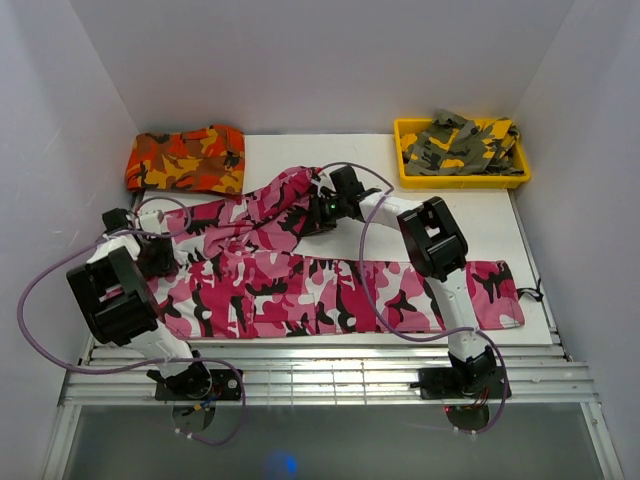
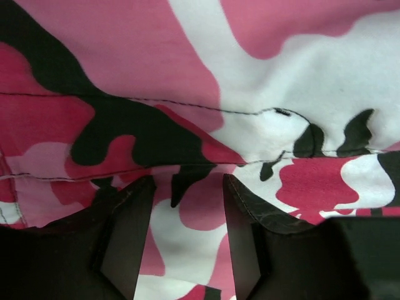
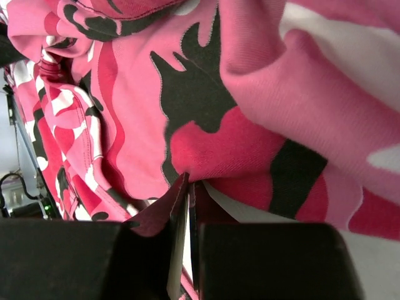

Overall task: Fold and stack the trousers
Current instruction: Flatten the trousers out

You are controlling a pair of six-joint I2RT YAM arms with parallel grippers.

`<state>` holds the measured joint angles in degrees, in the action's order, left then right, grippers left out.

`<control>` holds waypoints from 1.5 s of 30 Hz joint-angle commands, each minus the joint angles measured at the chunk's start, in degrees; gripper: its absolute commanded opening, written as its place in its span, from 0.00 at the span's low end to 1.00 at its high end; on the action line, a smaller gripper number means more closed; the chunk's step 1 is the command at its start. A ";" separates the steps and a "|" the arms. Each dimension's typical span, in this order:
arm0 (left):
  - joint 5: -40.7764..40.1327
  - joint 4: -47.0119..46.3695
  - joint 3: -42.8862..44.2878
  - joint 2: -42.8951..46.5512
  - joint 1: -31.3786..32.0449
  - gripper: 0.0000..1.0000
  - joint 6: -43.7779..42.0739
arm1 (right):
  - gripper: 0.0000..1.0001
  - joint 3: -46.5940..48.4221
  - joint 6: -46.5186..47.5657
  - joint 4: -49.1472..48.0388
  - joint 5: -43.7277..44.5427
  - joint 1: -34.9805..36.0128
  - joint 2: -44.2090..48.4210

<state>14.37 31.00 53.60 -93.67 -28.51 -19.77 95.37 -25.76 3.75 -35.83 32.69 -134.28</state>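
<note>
Up top, the right gripper (image 3: 189, 185) pinches a fold of the trousers (image 1: 290, 295).

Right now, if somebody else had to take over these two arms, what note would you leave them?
Left fingers: open, over the pink trousers near their left end, gripping nothing.
Right fingers: shut on a fold of the same trousers, at the bunched-up far leg.
Trousers: spread across the table, with the near leg lying flat and reaching right.
Done: fabric pinched; nothing folded yet.
Left: fold them, then stack them, probably on the orange trousers folded at back left.
</note>
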 commanded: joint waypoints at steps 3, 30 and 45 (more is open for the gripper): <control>-5.76 -0.95 2.02 -6.08 -4.35 0.58 1.22 | 0.08 0.52 5.27 3.98 2.87 -4.20 5.95; -4.35 0.81 5.55 -8.46 -7.70 0.56 0.44 | 0.08 5.08 64.11 32.96 28.10 -27.84 27.93; -1.99 0.20 2.73 -3.02 -7.70 0.58 -1.23 | 0.08 -4.58 92.65 41.52 26.87 -31.98 44.55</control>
<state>13.08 27.97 58.04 -98.02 -35.16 -20.10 91.05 60.07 42.57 -9.15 0.73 -88.23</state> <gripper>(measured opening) 0.569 0.078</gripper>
